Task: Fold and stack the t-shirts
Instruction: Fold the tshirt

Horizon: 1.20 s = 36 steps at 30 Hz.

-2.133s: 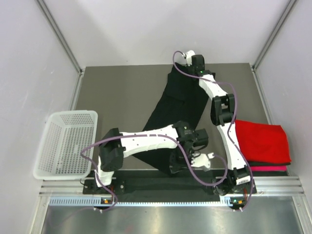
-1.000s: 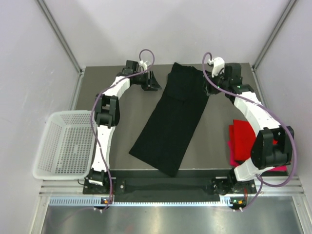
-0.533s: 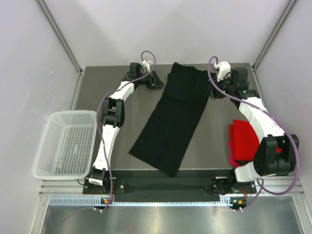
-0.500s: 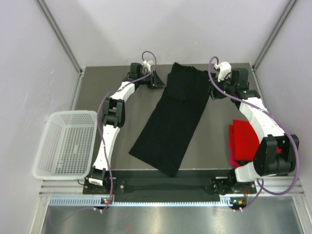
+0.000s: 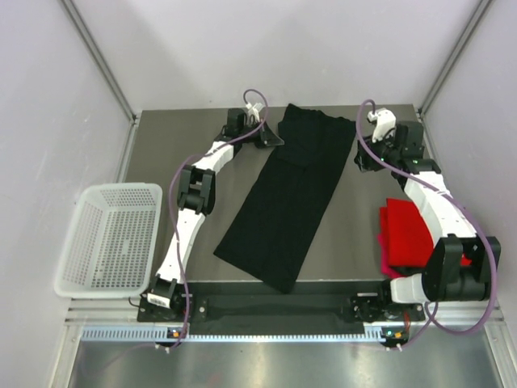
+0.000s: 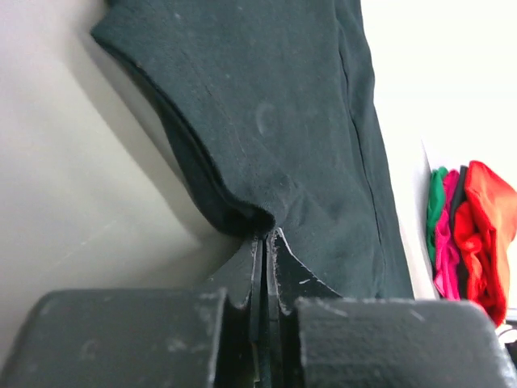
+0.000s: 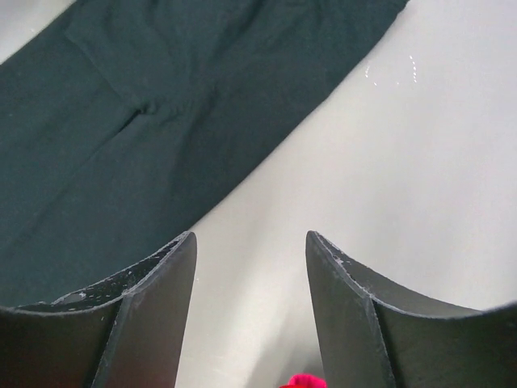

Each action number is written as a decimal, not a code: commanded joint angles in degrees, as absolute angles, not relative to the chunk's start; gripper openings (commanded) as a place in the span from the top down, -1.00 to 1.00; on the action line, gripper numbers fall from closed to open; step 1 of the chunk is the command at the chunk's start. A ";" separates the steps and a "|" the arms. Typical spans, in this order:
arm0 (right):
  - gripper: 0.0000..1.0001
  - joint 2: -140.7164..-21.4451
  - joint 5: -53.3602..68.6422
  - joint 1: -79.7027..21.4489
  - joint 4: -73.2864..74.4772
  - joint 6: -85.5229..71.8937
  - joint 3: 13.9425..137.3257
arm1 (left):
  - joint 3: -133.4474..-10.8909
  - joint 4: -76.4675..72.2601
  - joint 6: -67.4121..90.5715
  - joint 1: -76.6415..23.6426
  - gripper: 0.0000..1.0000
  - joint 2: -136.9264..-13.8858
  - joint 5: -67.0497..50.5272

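Left end effector point(image 6: 265, 242), closed tight, pinches the bunched edge of the black t-shirt point(image 6: 275, 121); red and magenta shirts point(image 6: 483, 234) lie to the right

No legible text, label, brand, number or sign appears on the black t-shirt point(image 5: 284, 202) ahead of the left gripper point(image 6: 265, 239), nor on any other surface in view.

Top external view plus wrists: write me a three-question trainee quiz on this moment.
1. True or false: the left fingers are shut on the black t-shirt's edge.
2. The folded red t-shirt lies: A near the right arm; B on the black t-shirt; C under the left arm.
3. Fill in: the right fingers stand ___, gripping nothing.
Key: 1 true; 2 A; 3 open.
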State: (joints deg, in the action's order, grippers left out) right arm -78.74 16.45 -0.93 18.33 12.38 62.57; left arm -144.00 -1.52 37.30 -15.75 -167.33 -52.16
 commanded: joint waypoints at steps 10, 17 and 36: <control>-0.15 -76.20 18.98 1.49 13.98 11.43 61.26 | -139.14 6.06 30.77 -12.05 1.00 -164.54 -42.10; -0.15 -76.64 19.42 1.49 13.45 11.07 61.35 | -132.28 7.38 29.00 -8.35 1.00 -160.06 -43.24; -0.20 -80.33 28.38 1.49 5.54 -2.00 53.54 | -99.69 11.49 13.38 -7.91 0.11 -122.80 -45.62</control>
State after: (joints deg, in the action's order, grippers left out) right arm -81.49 23.40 1.21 10.72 4.75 56.62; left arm -103.00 8.08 20.51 -8.23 -135.04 -46.89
